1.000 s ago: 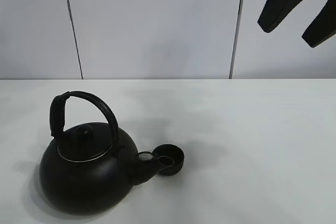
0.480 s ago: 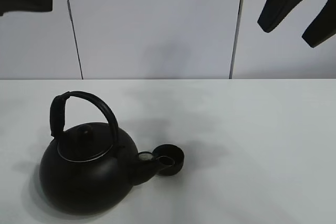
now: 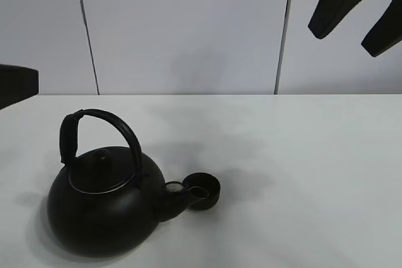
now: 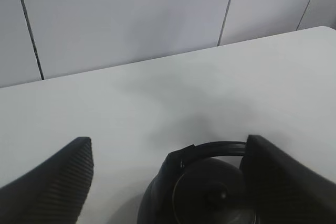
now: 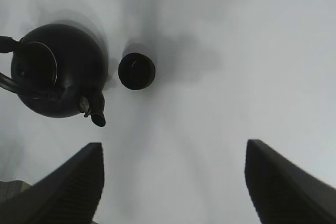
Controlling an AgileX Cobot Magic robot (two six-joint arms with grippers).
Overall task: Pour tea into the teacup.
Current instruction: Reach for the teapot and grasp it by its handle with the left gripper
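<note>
Table (image 3: 314, 155) bears kettle (image 3: 100, 208), upright, untouched. Teacup (image 3: 204, 191) sits just beside kettle's spout (image 3: 179, 196) (apart in the right wrist view). Left gripper (image 4: 168, 182) is left of kettle, jaws wide, empty; right gripper (image 5: 173, 182) high, open, empty. Step judged: approach. Next: grasp kettle's handle (image 3: 103, 123).
</note>
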